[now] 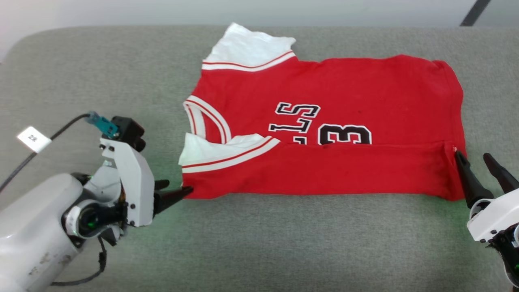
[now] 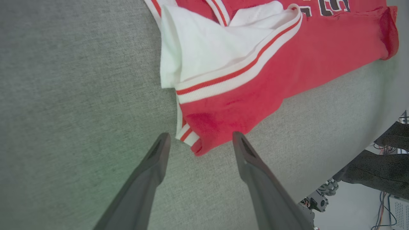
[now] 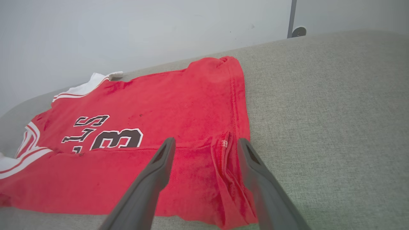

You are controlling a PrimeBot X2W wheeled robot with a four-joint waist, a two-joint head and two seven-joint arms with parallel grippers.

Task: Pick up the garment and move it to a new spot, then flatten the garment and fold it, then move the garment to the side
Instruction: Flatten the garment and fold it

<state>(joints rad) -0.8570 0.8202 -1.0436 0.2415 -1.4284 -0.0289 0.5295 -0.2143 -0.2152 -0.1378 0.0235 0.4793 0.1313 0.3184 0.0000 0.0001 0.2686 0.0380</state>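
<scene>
- Left hand (image 1: 178, 187) gapes wide and empty, its fingertips flanking the near left corner of the garment (image 1: 344, 101).
- The garment lies flat on the grey desk (image 1: 284, 243), its near edge folded over.
- Right hand (image 1: 472, 156) is spread wide and empty over the near right corner.

This looks like a robotics lab or test room: a grey fabric-covered surface (image 1: 81, 65) stands against a bare pale wall (image 3: 127, 35), a dark metal post (image 3: 291, 16) rises behind it, and loose cables (image 2: 382, 201) and small mechanical parts (image 2: 319, 199) lie on the pale floor (image 2: 351, 212) beside it.
</scene>
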